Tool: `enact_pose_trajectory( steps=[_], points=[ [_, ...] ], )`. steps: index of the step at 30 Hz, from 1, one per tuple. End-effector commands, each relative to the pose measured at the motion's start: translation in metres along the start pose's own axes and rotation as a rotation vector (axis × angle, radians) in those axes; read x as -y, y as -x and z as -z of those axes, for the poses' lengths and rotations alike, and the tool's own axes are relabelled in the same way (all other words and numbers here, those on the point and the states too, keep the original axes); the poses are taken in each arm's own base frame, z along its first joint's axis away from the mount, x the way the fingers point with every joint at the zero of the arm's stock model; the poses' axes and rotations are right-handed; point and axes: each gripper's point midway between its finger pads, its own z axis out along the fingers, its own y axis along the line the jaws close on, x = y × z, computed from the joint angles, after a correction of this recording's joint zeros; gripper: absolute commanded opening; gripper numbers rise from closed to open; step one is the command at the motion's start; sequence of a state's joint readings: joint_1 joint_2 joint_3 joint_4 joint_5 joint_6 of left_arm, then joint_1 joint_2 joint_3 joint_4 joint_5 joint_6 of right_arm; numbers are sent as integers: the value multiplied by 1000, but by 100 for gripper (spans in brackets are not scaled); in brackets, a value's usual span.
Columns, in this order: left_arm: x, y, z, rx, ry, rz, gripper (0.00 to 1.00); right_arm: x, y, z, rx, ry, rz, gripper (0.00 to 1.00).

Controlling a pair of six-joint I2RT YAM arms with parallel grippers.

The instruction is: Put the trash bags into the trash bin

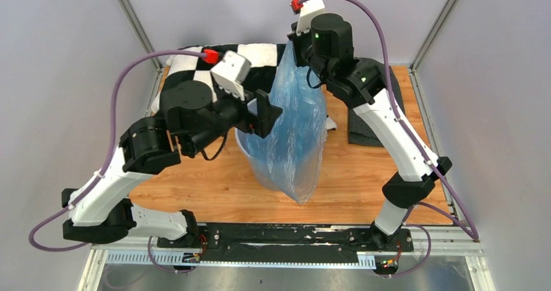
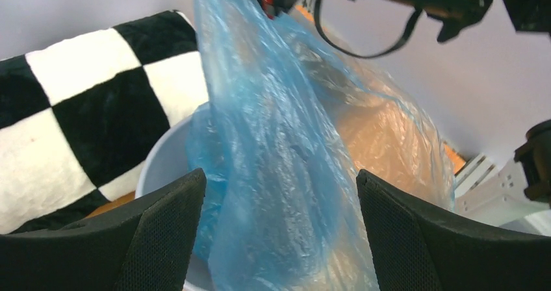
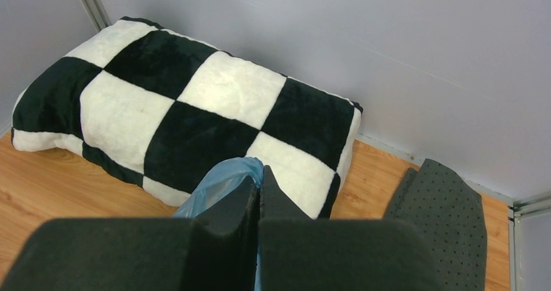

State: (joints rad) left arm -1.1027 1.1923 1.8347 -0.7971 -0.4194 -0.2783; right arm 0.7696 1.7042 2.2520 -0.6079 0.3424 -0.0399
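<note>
The translucent light-blue trash bag (image 1: 292, 128) hangs from my right gripper (image 1: 290, 44), which is shut on its top end high above the table. The bag drapes down over the light-grey trash bin (image 1: 241, 147) and hides most of it. Its lower end reaches the wood toward the near side. In the left wrist view, part of the bag (image 2: 273, 174) dips inside the bin's rim (image 2: 156, 164). My left gripper (image 1: 265, 112) is open at the bag's left side, and the bag lies between its fingers (image 2: 169, 226) without being pinched. The right wrist view shows blue plastic (image 3: 217, 186) pinched at my right gripper (image 3: 260, 174).
A black-and-white checkered pillow (image 1: 260, 60) lies at the back, behind the bin, and also shows in the right wrist view (image 3: 182, 109). A dark grey dotted mat (image 3: 442, 219) lies at the back right (image 1: 367, 132). Grey walls and metal posts enclose the wooden table (image 1: 214, 187).
</note>
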Motion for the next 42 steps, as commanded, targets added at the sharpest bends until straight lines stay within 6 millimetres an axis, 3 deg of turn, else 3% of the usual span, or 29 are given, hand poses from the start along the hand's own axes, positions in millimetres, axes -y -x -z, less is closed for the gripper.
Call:
enact_pose_trajectory(
  steps=[1,8,15,24,27,30,33,37,42],
  points=[
    [4,-18,-8,-48,88,-112,88,10,6,3,4,-40,-31,0],
    [23,-29,-14,-68,149,-217,87,8,8,4,6,-33,-38,0],
    [33,-45,-22,-97,195,-288,78,11,7,8,1,-39,-33,0],
    [22,-53,-24,-103,267,-318,20,13,4,15,-6,-36,-26,0],
    [9,-52,-26,-106,297,-304,6,13,6,21,-4,-28,-30,0],
    [-17,-53,-32,-127,324,-252,0,14,7,26,1,-25,-34,0],
    [-30,-48,-34,-127,313,-210,0,17,10,28,7,-32,-27,0],
    [-1,-36,-31,-121,141,-148,17,18,8,24,1,-46,-12,0],
    [27,-35,-26,-126,34,-129,43,15,7,19,-4,-43,-9,0]
  ],
)
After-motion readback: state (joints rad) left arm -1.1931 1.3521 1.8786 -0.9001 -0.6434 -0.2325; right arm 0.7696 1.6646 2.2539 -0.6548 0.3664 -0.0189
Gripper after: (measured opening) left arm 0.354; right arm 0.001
